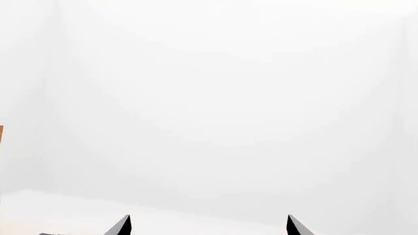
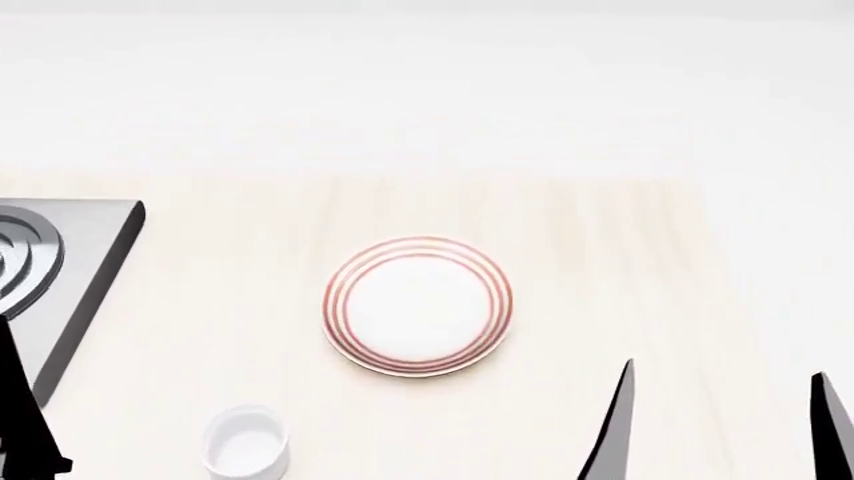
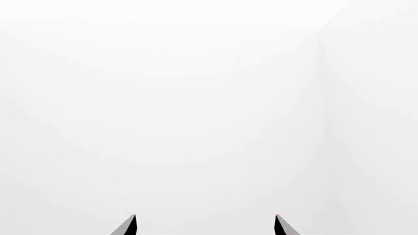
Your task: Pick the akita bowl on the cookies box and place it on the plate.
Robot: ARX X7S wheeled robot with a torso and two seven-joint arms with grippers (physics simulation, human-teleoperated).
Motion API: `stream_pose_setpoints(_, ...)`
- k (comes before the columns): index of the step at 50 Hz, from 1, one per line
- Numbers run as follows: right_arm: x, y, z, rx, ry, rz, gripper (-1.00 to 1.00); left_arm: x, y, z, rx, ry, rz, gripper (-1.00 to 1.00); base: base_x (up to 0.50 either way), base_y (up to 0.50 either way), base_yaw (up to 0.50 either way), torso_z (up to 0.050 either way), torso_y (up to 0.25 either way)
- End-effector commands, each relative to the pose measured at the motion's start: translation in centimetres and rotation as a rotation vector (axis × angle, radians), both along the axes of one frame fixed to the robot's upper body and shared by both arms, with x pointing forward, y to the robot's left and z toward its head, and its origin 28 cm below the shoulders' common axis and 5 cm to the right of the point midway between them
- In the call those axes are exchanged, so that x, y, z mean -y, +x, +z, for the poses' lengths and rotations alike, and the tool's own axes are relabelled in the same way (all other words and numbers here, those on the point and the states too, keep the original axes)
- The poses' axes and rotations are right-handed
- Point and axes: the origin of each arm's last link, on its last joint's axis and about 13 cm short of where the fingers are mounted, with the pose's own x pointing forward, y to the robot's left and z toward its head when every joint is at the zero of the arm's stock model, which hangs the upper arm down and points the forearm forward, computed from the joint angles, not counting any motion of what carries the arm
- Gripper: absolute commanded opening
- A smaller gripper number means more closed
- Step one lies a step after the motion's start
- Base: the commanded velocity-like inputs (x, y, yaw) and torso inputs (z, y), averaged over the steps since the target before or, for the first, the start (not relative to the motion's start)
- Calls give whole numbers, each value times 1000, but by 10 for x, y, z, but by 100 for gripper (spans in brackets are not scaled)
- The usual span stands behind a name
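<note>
The plate (image 2: 418, 306), white with thin red rings round its rim, lies in the middle of the pale wooden counter in the head view, with nothing on it. The akita bowl and the cookies box are out of view in every frame. My right gripper (image 2: 722, 425) rises at the lower right, right of the plate, its two dark fingers wide apart and nothing between them. My left gripper (image 1: 207, 225) is open in its wrist view, facing a blank white wall. In the head view only one dark left finger shows at the left edge. The right wrist view shows my right gripper (image 3: 203, 224) open before white walls.
A small plain white cup (image 2: 247, 440) stands near the counter's front edge, left of the plate. A grey stovetop (image 2: 80, 255) with a ringed burner occupies the far left. The counter (image 2: 601, 250) ends at a white wall behind.
</note>
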Motion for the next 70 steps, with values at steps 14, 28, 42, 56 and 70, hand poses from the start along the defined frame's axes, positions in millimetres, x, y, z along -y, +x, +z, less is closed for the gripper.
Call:
stream_pose_setpoints(14, 2, -4, 5, 38, 14, 20, 100, 0, 0, 1, 6, 1, -10, 100, 500, 0, 0, 50, 0)
stream_pose_setpoints(28, 1, -3, 2, 52, 2, -6, 100, 0, -1, 1, 6, -7, -11, 100, 321, 0, 0, 50, 0)
stream_pose_setpoints(42, 2, 0, 1, 35, 1, -31, 100, -1, 0, 1, 13, -18, 15, 100, 0, 0, 0, 46, 0)
stream_pose_setpoints(56, 3, -1, 3, 29, -4, -41, 100, -3, 0, 5, 9, -36, -13, 100, 0, 0, 0, 36, 0)
stream_pose_setpoints(70, 6, 0, 5, 22, -11, -52, 100, -7, 1, 8, 12, -47, -9, 100, 0, 0, 0, 4, -81)
